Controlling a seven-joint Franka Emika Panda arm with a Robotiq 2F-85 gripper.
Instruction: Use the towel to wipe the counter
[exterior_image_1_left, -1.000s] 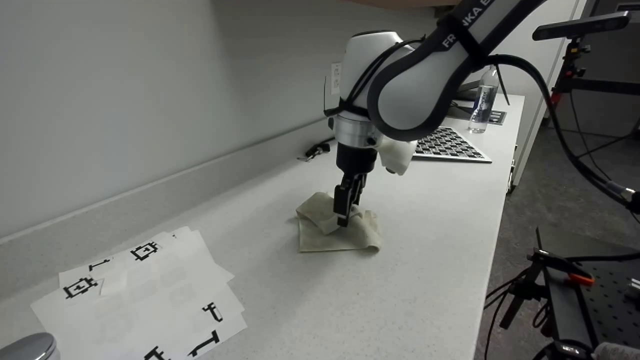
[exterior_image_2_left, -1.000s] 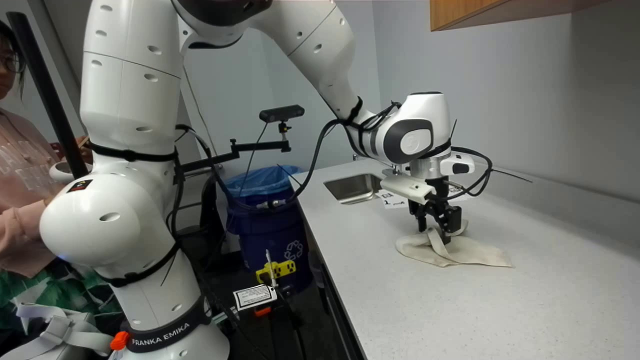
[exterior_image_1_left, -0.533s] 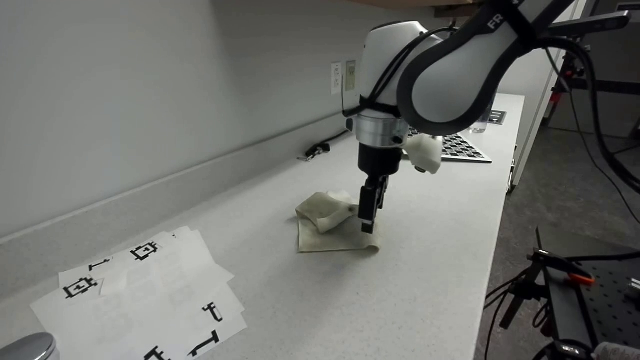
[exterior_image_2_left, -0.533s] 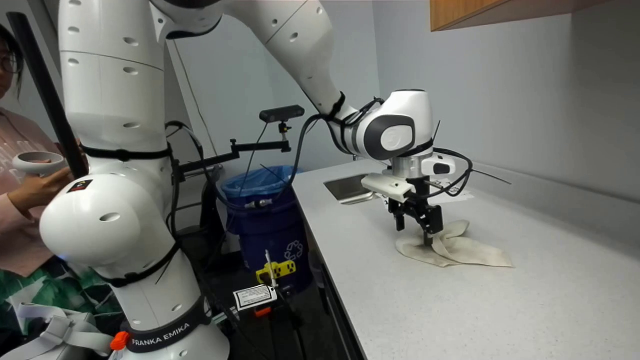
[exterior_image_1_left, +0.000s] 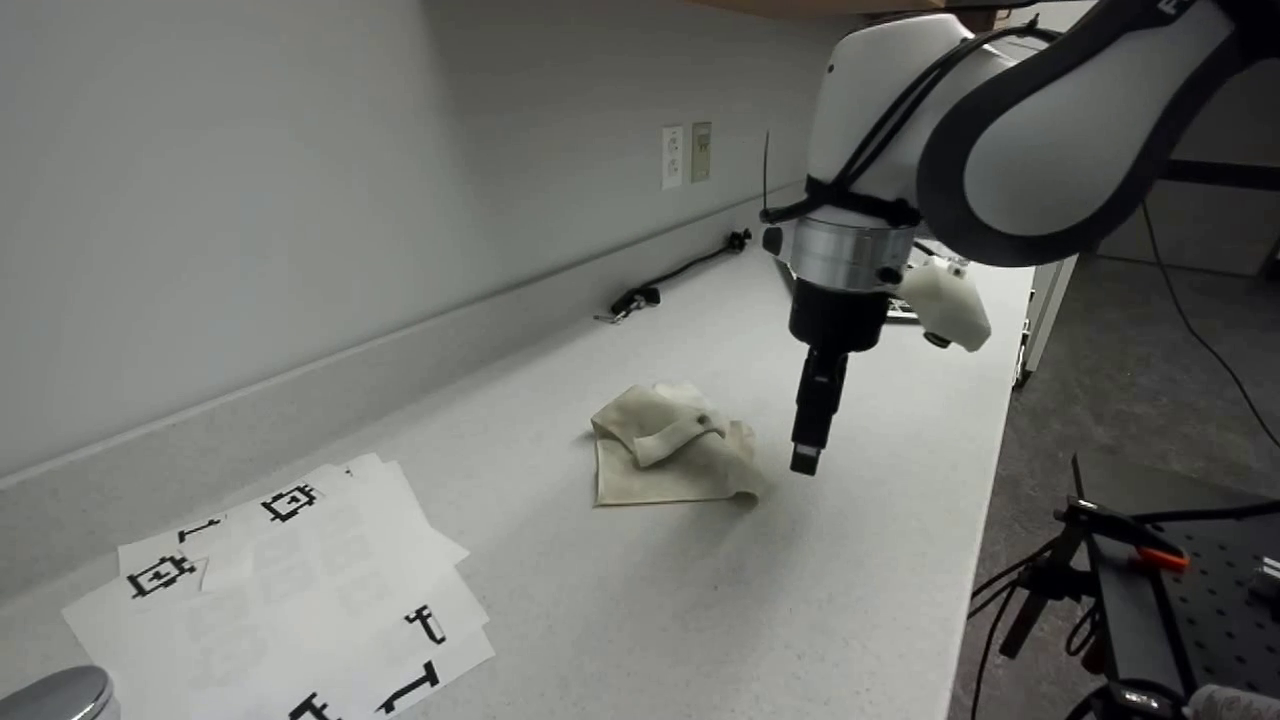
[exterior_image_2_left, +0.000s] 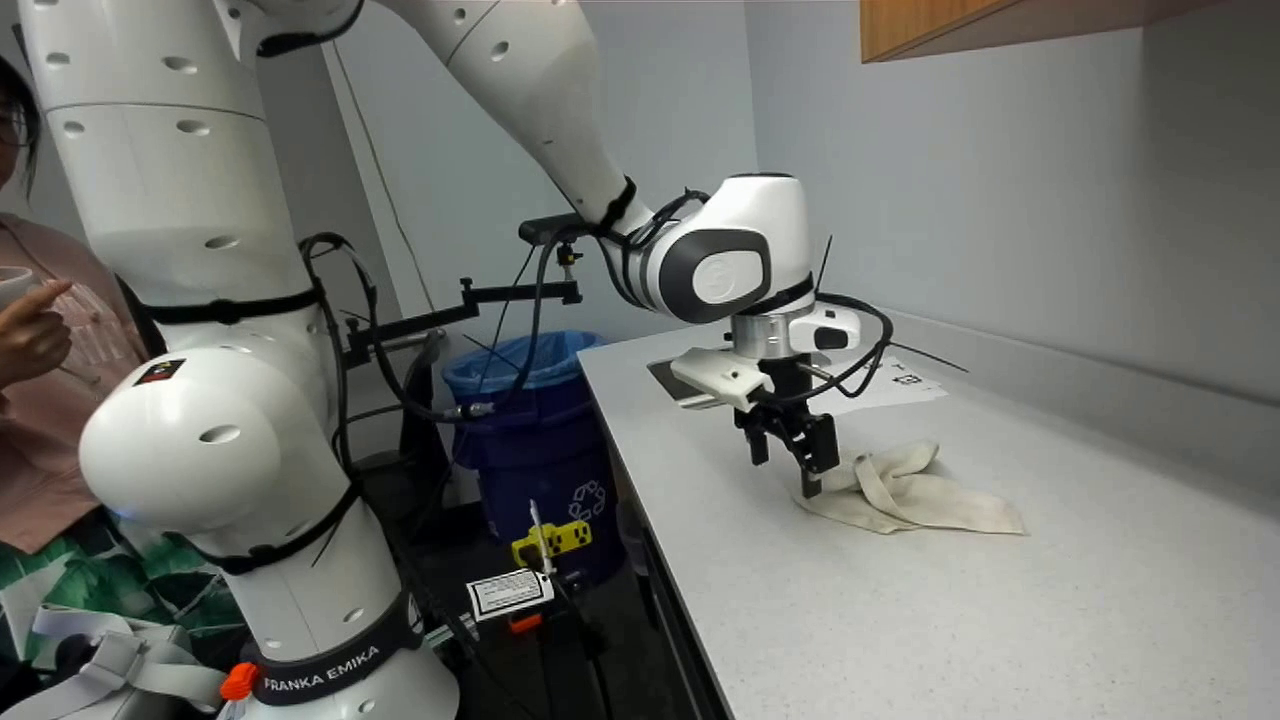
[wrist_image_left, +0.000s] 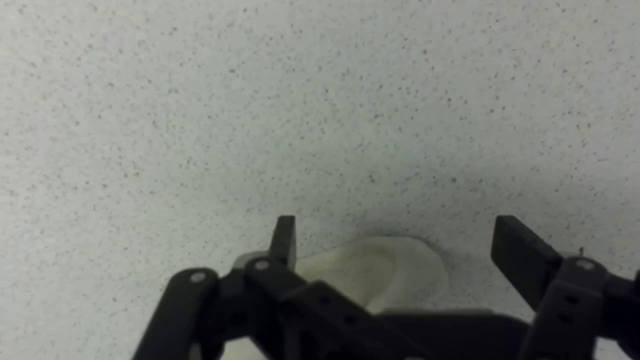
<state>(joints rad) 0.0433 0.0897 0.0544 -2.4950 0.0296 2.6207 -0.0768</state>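
Wrist view shows the gripper toward six o'clock with its jaws released, the two sides well apart and grasping nothing. Between and below them, a pale, blurred edge of the towel lies on the speckled counter. In both exterior views the towel rests crumpled on the counter, one part folded over itself. In an exterior view the fingertips point down above the counter at three o'clock from the towel, near it, with a gap showing. Printed sheets lie at eight o'clock from the towel; a black cable end lies beside the backsplash, just short of twelve o'clock. In an exterior view a blue bin stands past the counter's edge, at nine o'clock from the gripper.
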